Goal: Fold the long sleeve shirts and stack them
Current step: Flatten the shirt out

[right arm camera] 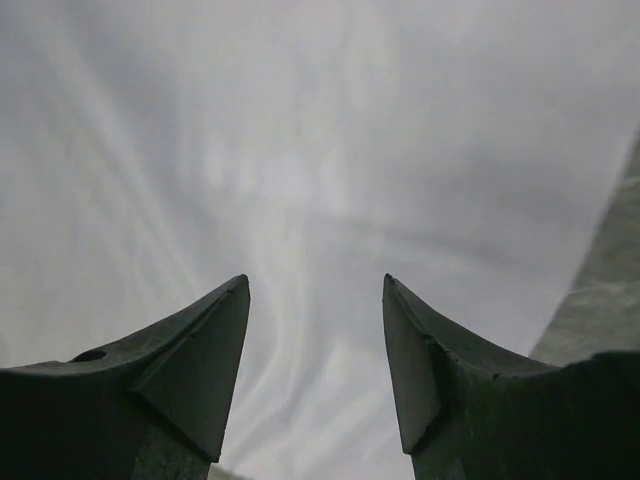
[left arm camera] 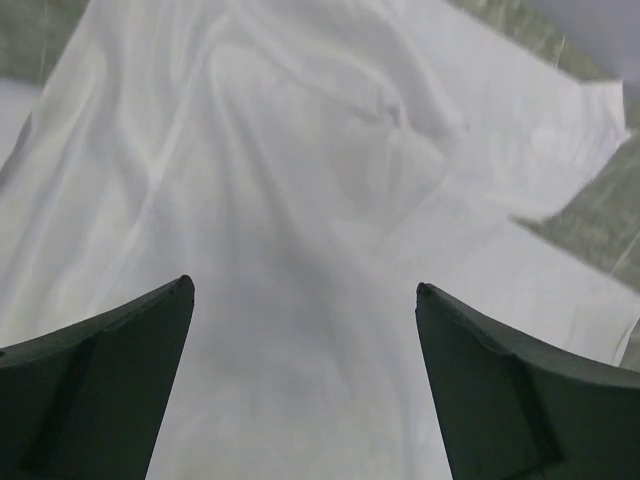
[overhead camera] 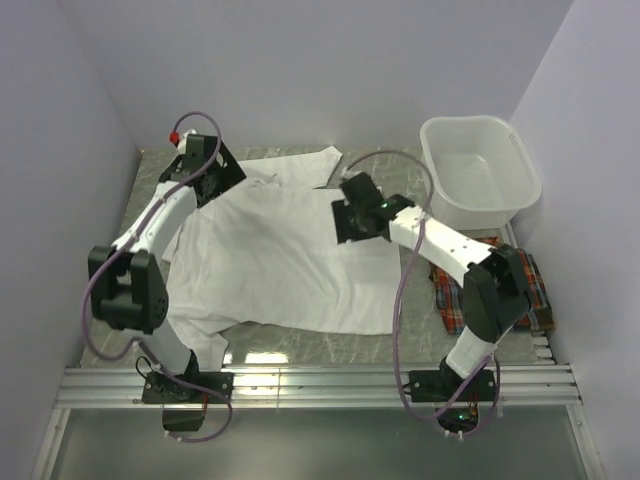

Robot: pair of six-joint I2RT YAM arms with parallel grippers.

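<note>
The white shirt (overhead camera: 275, 260) lies spread over the middle of the table, one sleeve end reaching the back (overhead camera: 300, 165). My left gripper (overhead camera: 205, 180) hovers over its back left part; in the left wrist view the gripper (left arm camera: 303, 290) stands wide open above the white shirt (left arm camera: 300, 200) with nothing between the fingers. My right gripper (overhead camera: 348, 215) is over the shirt's right side; in the right wrist view this gripper (right arm camera: 315, 282) is open just above the white cloth (right arm camera: 300, 150). The plaid shirt (overhead camera: 450, 295) lies at the right, mostly hidden under my right arm.
A white plastic basin (overhead camera: 480, 170) stands at the back right corner. Grey walls close in the back and both sides. A metal rail (overhead camera: 320, 385) runs along the near edge, carrying both arm bases. Bare marbled tabletop (overhead camera: 290, 345) shows in front of the shirt.
</note>
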